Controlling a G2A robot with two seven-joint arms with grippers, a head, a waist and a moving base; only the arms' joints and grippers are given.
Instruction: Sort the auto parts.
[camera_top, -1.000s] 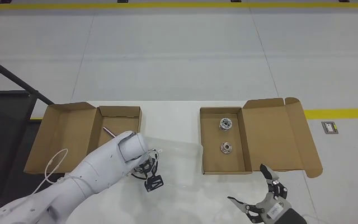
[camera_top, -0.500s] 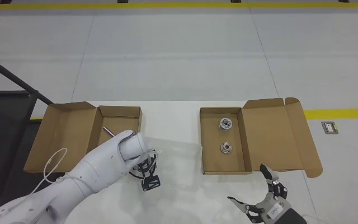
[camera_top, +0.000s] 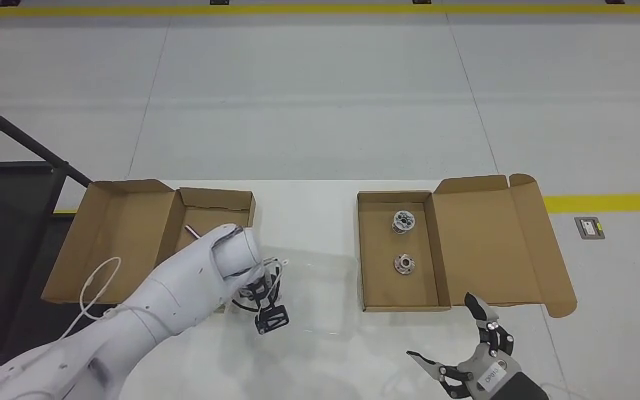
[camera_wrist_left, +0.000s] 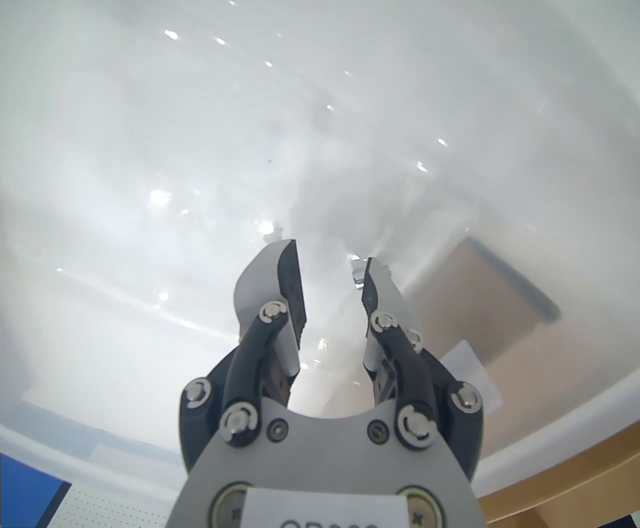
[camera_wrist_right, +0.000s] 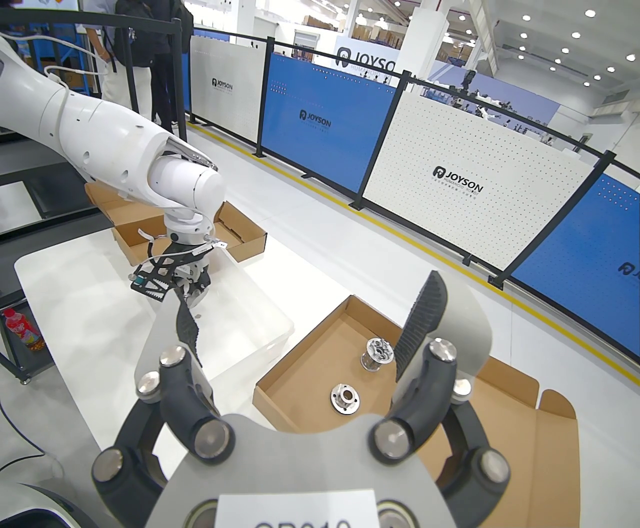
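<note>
Your left gripper (camera_wrist_left: 326, 256) hung inside the clear bin (camera_wrist_right: 240, 325), fingers narrowly parted. Your right gripper (camera_wrist_right: 306, 289) stood wide open near the right box (camera_top: 372, 290), which held two metal parts (camera_top: 402, 220), lying apart.

A white table (camera_top: 305, 205) bears a left cardboard box (camera_top: 110, 240), a clear bin (camera_top: 320, 285) and a right cardboard box (camera_top: 490, 240).

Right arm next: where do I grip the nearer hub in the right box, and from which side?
Probably the raised centre collar of the hub, from straight above: its flange lies flat on the floor of the box, bore up, and the walls would hinder a side approach.
</note>
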